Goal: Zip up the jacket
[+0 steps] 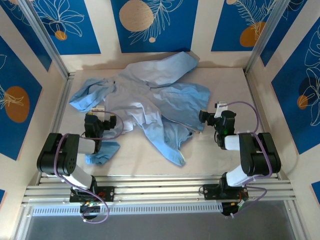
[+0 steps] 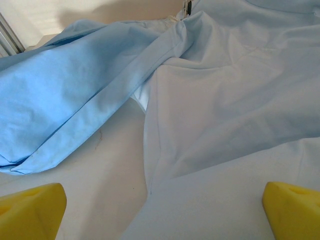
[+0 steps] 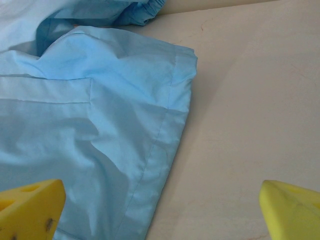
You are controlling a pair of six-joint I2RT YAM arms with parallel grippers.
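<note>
The light-blue jacket [image 1: 160,95] lies crumpled and open across the back and middle of the table, with one sleeve [image 1: 87,95] bunched at the left. My left gripper [image 1: 100,119] is open, low at the jacket's left side. In the left wrist view its yellow fingertips [image 2: 30,212] flank pale fabric [image 2: 235,110], with the blue sleeve [image 2: 65,100] ahead on the left. My right gripper [image 1: 204,117] is open at the jacket's right edge. Its yellow fingertips [image 3: 30,210] straddle a stitched hem corner [image 3: 150,150]. Nothing is held. I cannot make out the zipper.
The beige table [image 1: 140,155] shows bare in front of the jacket and at the right [image 3: 250,100]. Metal frame posts [image 1: 47,45] and blue-patterned walls close in the sides and back. A metal rail [image 1: 160,187] carries both arm bases at the near edge.
</note>
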